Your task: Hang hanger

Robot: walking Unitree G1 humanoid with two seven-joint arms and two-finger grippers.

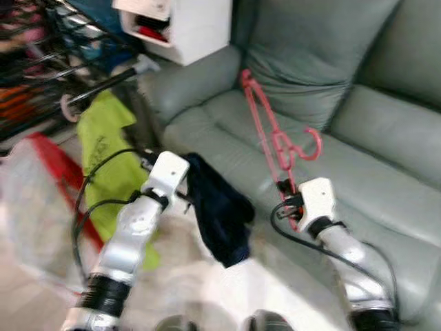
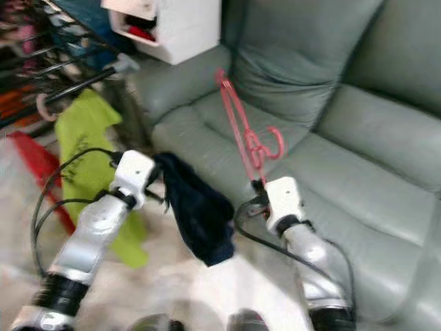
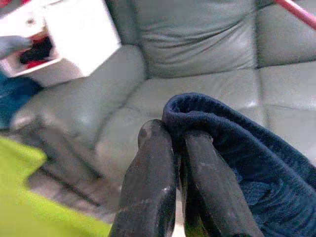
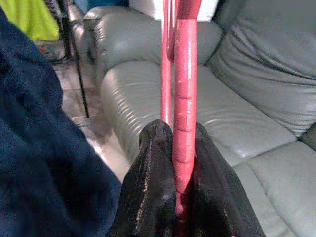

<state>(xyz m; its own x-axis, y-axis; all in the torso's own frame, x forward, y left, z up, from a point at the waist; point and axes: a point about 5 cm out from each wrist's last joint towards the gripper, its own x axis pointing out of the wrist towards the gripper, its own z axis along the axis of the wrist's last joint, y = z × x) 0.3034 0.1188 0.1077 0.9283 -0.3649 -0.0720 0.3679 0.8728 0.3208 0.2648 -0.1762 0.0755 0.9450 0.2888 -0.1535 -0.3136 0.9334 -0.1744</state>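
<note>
Grey-green sofa (image 1: 386,172) is spread across the head views, with a white cabinet (image 1: 186,27) behind its armrest and a green cloth (image 1: 103,158) hung on a dark rack (image 1: 41,76) at left. Left arm is raised, bent at the elbow; a navy cloth (image 1: 220,207) is draped from the left gripper (image 1: 185,181). Right arm is reached forward over the seat; a red hanger (image 1: 275,134) is held upright by the right gripper (image 1: 289,196), hook (image 1: 313,145) to the right.

Left wrist view: fingers (image 3: 153,182) are seen pinched together on the navy cloth's folded edge.

Right wrist view: fingers (image 4: 153,192) are clamped on the hanger's bar, sofa behind.
</note>
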